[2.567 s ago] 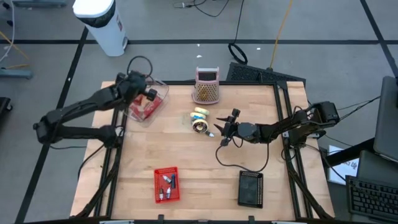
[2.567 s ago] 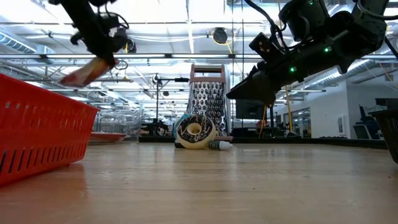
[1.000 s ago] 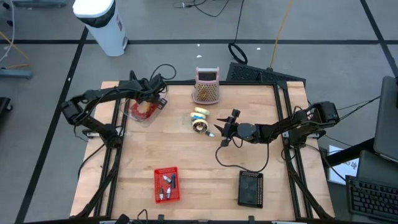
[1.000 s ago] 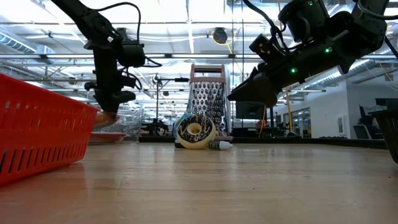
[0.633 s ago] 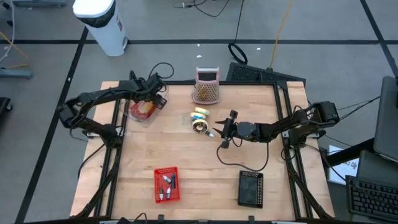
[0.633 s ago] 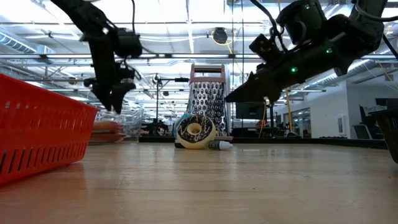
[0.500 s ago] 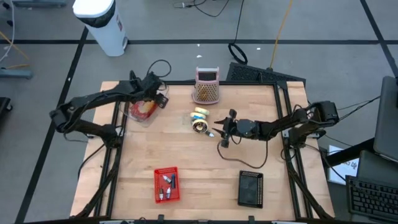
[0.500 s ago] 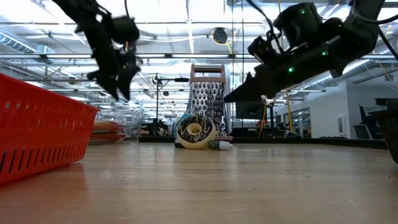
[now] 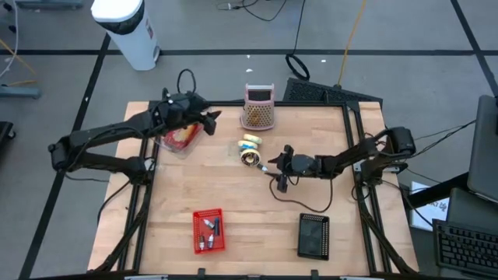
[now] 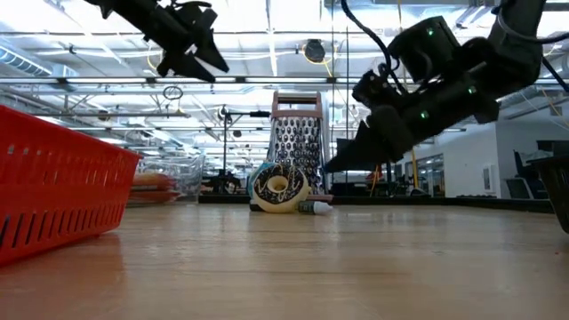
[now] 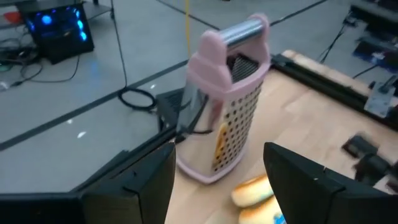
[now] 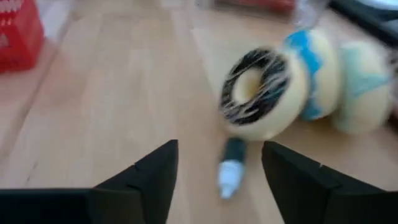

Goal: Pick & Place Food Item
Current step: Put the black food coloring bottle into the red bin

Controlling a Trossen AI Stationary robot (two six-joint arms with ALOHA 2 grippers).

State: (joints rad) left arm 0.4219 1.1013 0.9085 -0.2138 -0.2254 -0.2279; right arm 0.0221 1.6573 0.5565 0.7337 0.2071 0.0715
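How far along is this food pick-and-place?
Done: a red and yellow food item lies in the clear container. In hand: nothing; the left gripper hangs open above the table, and the right gripper is open beside the donuts. Left: those donuts sit unpicked by the pink grater.

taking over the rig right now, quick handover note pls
Left gripper: open, empty, raised beside the clear tub near the grater.
Right gripper: open, empty, low, pointing at the donuts.
Things: food already lies in the clear tub. A frosted donut stands mid-table, more pastries behind it, a small tube on the table in front.
Done: at least one item is in the tub.
Left: probably the donuts; right arm looks closest.
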